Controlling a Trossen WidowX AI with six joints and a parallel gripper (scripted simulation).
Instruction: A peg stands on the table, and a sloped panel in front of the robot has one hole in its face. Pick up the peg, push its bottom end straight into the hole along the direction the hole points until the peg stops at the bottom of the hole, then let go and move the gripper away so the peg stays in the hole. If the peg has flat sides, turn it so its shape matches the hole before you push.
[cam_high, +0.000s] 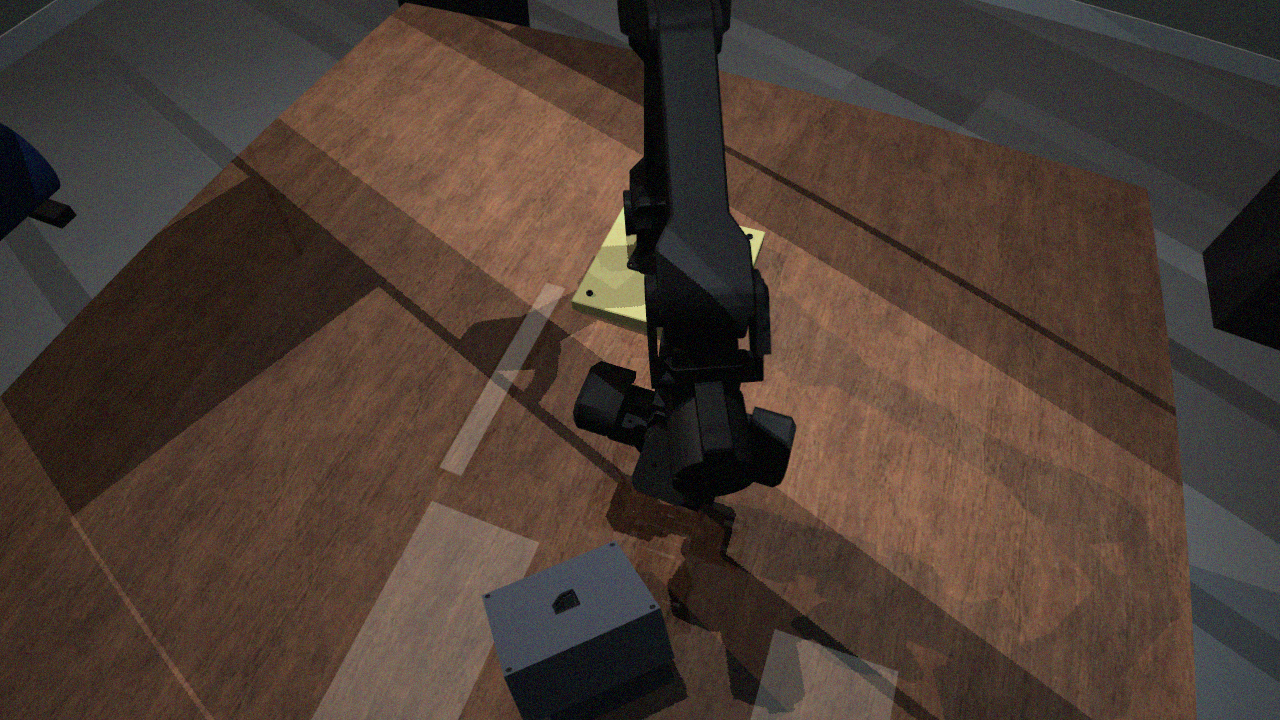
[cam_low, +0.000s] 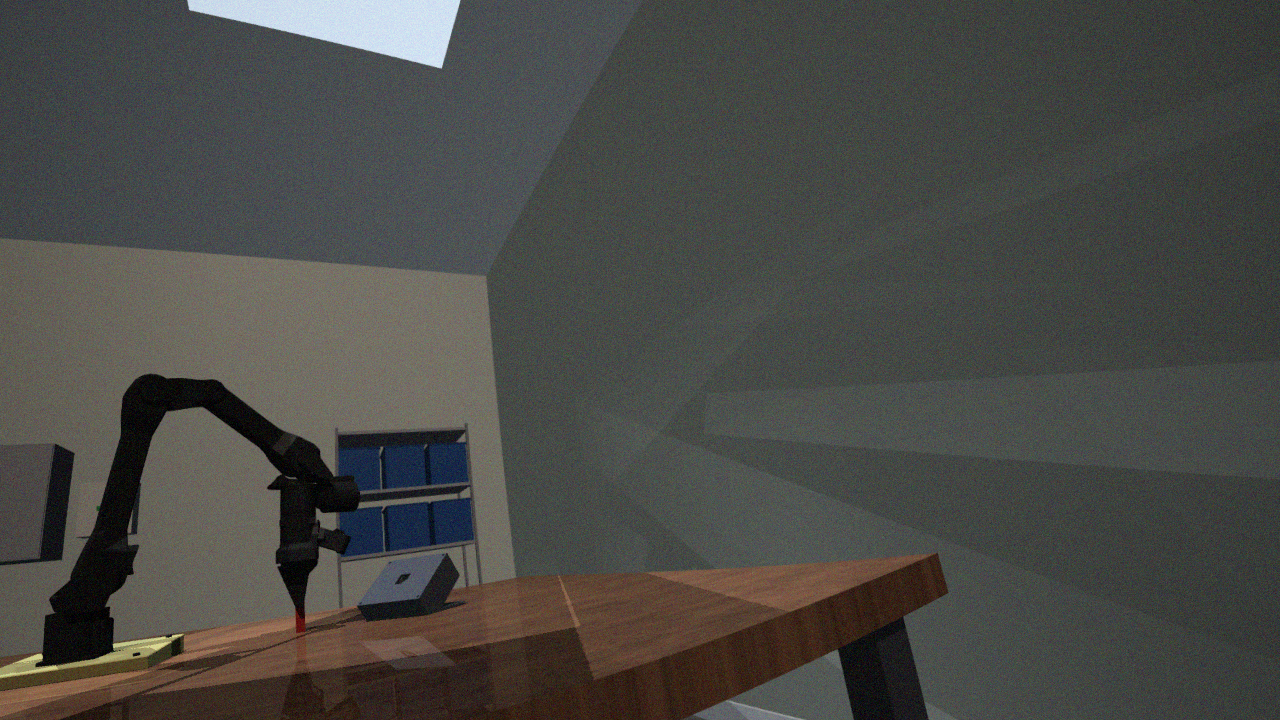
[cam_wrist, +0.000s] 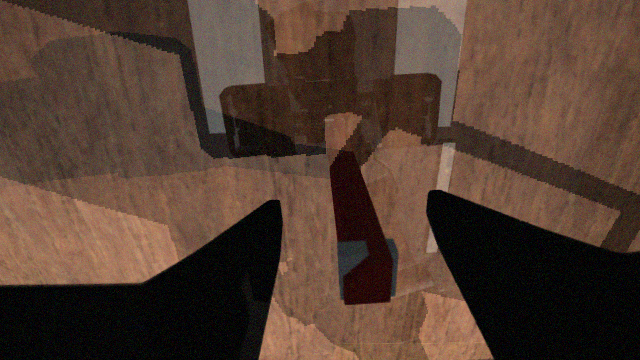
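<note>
Between fingers: red peg (cam_wrist: 361, 215) (cam_low: 300, 622); (top view: hidden).

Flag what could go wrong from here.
The peg stands between the gripper's open fingers, not yet gripped; uneven contact could tip it. Its flat sides might be gripped askew, so it may not match the angular hole. The panel's sloped face could make it jam.

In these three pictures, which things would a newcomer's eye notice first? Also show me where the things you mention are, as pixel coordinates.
Probably the black arm (cam_high: 693, 161) (cam_low: 246, 425) first, reaching down over the brown wooden table (cam_high: 939, 358) (cam_low: 716, 604). Next, the dark red peg (cam_low: 300, 621) (cam_wrist: 357, 210), standing between the open fingers of the end effector (cam_wrist: 354, 206). Then the blue-grey sloped block (cam_high: 572, 617) (cam_low: 407, 586) with one dark hole, beyond the peg.
</note>
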